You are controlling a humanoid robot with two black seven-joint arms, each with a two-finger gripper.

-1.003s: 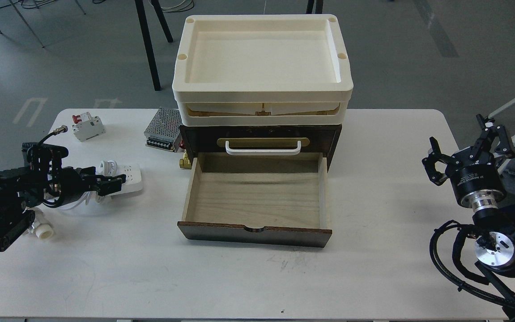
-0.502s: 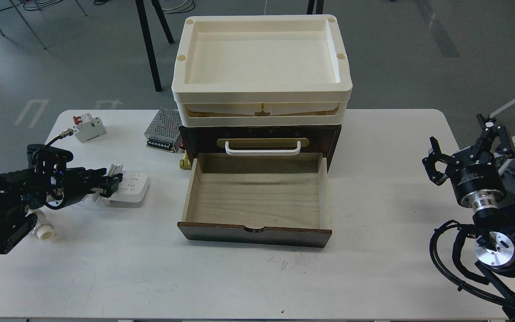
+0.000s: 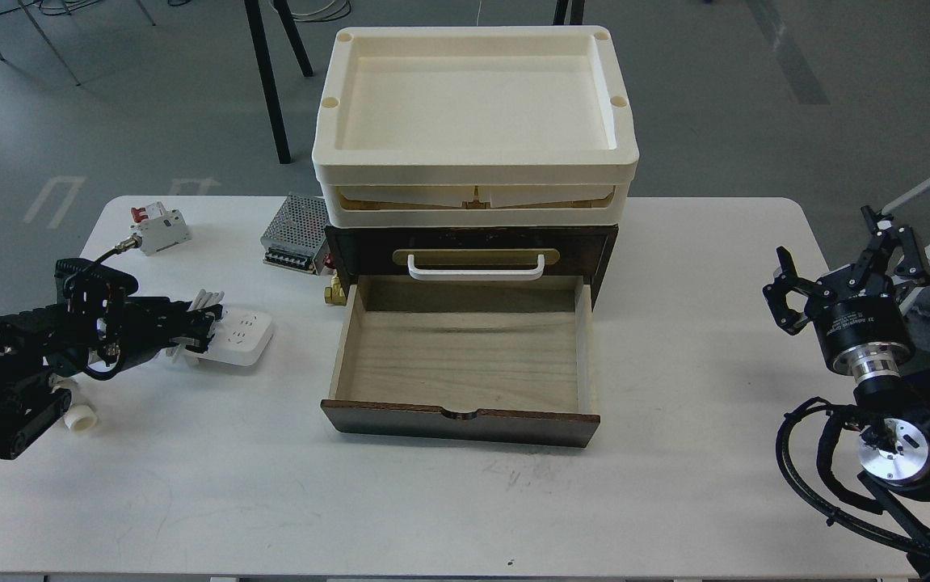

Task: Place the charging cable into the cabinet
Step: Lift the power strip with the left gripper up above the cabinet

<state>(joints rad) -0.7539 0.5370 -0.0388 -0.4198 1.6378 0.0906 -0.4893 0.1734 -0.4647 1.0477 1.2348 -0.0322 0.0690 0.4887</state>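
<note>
Charging cable [image 3: 242, 337] moved right, left gripper [image 3: 198, 327] jaws clamped on it, arm level.

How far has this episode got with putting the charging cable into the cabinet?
Done: the cabinet has its lower drawer pulled open, with nothing visible inside. In hand: the left gripper is closed on the charging cable, which sits left of the drawer, seemingly lifted. Left: carrying it over the drawer's side wall, releasing it inside, perhaps closing the drawer. The right gripper hangs open, idle.
</note>
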